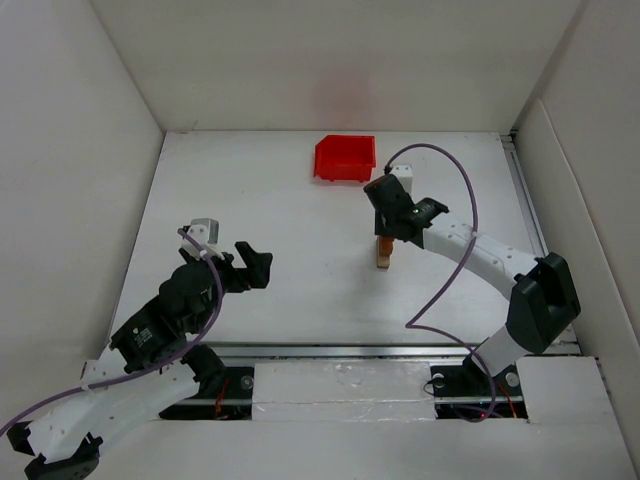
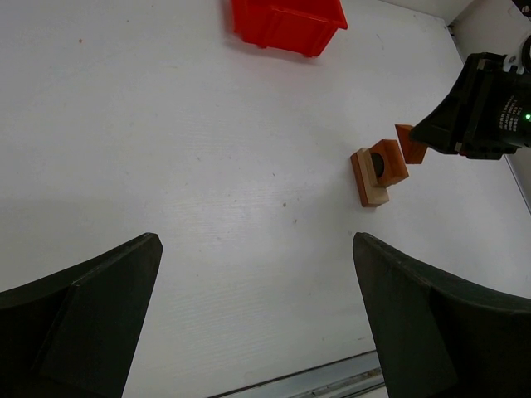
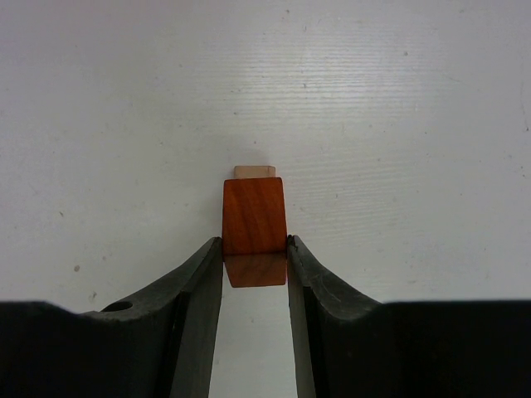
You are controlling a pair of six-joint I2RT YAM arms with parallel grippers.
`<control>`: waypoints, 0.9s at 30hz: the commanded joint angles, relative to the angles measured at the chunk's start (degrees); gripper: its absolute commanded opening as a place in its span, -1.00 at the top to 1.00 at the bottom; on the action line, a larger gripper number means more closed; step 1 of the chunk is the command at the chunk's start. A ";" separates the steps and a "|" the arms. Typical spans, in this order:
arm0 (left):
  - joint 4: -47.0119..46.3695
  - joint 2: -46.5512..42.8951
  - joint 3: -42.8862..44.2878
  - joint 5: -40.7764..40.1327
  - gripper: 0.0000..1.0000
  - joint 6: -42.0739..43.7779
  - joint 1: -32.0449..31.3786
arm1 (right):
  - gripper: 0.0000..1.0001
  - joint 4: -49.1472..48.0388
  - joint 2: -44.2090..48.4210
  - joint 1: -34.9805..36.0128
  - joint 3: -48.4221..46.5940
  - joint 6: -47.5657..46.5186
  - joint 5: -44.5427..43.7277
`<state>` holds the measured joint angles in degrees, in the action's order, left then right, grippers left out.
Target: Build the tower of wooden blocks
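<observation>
Beyond reddish block (image 3: 254,215), barely visible tan block (image 3: 255,172)

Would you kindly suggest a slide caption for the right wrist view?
Right gripper shut on the reddish-brown block, a tan block showing just beyond it.

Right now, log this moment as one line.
left gripper: open, holding nothing | right gripper: shut on reddish-brown block above two-block stack

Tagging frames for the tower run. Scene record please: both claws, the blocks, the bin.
right claw: shut on reddish-brown block
left claw: open, empty, apart from the blocks
base: orange-brown block and tan block, touching, on table
held block: over the base; contact unclear
red bin: behind the base, apart
</observation>
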<state>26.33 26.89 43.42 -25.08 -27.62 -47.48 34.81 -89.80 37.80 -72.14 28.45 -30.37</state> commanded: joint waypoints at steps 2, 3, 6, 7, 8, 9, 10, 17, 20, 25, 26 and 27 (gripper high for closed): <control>-2.33 0.08 -0.79 0.38 -0.98 0.90 0.20 | 1.00 -4.04 -0.64 -0.45 1.30 -0.76 0.66; -2.33 0.09 -0.70 0.38 -0.98 0.90 0.20 | 1.00 -4.31 -0.64 -0.45 1.47 -0.76 0.75; -2.24 0.96 -0.70 0.65 -0.98 0.90 0.20 | 1.00 -4.75 -0.55 -0.45 1.91 -0.76 0.93; -2.68 1.05 -0.79 0.91 -0.98 1.07 0.20 | 1.00 -4.66 -0.81 -0.45 1.83 -0.94 0.93; -2.68 1.23 -0.70 1.26 -0.98 1.16 0.20 | 1.00 -4.66 -0.90 -0.45 1.74 -1.02 1.01; -2.60 1.49 -0.79 1.35 -0.98 1.25 0.20 | 1.00 -4.40 -1.08 -0.45 1.74 -1.02 0.93; -2.68 1.49 -0.79 1.35 -0.98 1.25 0.20 | 1.00 -4.31 -1.25 -0.45 1.65 -1.11 0.93; -2.77 1.49 -0.79 1.44 -0.98 1.34 0.20 | 1.00 -4.93 -1.34 -0.45 2.18 -1.11 0.58; -2.95 1.76 -0.88 1.88 -0.98 1.42 0.20 | 1.00 -4.75 -1.26 -0.45 2.18 -1.02 0.31; -3.21 2.02 -0.97 2.49 -0.98 1.60 0.20 | 1.00 -4.49 -1.08 -0.98 2.18 -1.11 -0.13; -3.21 2.11 -0.97 2.58 -0.98 1.69 0.20 | 1.00 -4.40 -1.08 -0.98 2.18 -1.20 -0.04; -3.21 2.11 -1.05 2.58 -0.98 1.69 0.20 | 1.00 -4.40 -1.08 -0.98 2.18 -1.11 -0.04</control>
<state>25.74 28.56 43.07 -23.00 -26.94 -47.48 32.51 -91.50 37.39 -70.30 27.86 -28.95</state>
